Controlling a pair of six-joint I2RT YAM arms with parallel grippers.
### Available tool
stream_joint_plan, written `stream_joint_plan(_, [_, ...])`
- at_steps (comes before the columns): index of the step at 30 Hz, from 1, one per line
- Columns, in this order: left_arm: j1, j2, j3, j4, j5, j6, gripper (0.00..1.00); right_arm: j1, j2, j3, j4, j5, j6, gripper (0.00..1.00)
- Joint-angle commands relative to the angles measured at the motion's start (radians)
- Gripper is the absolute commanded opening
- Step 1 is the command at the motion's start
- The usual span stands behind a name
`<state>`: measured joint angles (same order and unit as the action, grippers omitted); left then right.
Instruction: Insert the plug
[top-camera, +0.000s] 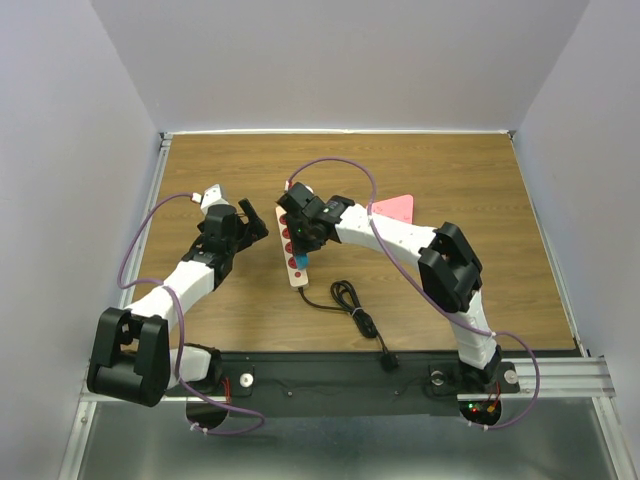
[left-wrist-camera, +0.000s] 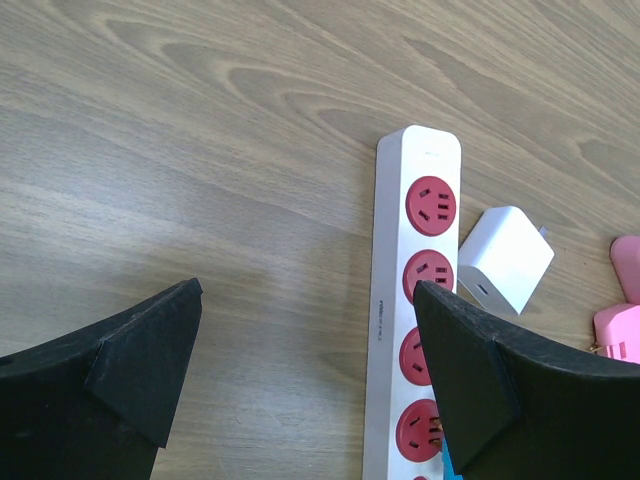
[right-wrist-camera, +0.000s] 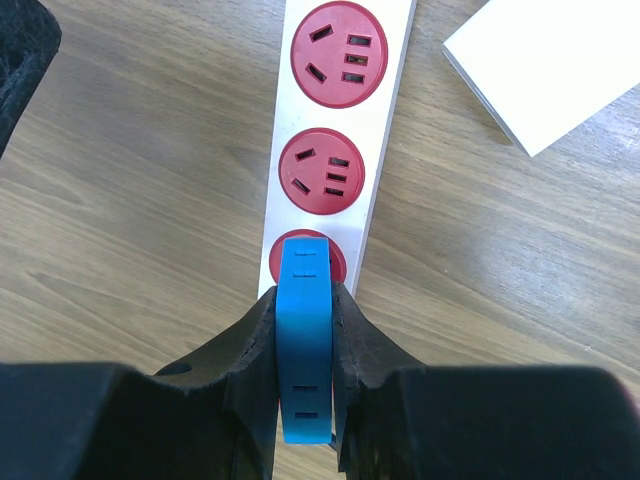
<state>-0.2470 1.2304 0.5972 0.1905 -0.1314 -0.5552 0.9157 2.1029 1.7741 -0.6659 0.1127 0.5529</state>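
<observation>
A white power strip (top-camera: 293, 247) with several red sockets lies on the wooden table; it also shows in the left wrist view (left-wrist-camera: 388, 300) and the right wrist view (right-wrist-camera: 395, 100). My right gripper (right-wrist-camera: 305, 310) is shut on a blue plug (right-wrist-camera: 305, 340) and holds it over a red socket (right-wrist-camera: 335, 262) near the strip's near end, also in the top view (top-camera: 302, 262). Whether the pins are in the socket is hidden. My left gripper (left-wrist-camera: 305, 340) is open and empty, left of the strip.
A white adapter (left-wrist-camera: 505, 260) lies right of the strip; it also shows in the right wrist view (right-wrist-camera: 545, 65). A pink object (top-camera: 393, 207) lies beyond it. The strip's black cord (top-camera: 352, 308) coils towards the table's near edge.
</observation>
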Motion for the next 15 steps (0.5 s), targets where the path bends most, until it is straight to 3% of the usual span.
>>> stream_joint_plan(1, [0.002,-0.039,-0.014,0.029,0.003,0.003,0.99,0.018,0.049,-0.024,-0.043,0.038,-0.022,0.0])
stream_joint_plan(15, [0.002,-0.04,-0.014,0.027,0.003,0.003,0.99,0.037,0.077,-0.051,-0.057,0.041,-0.041,0.0])
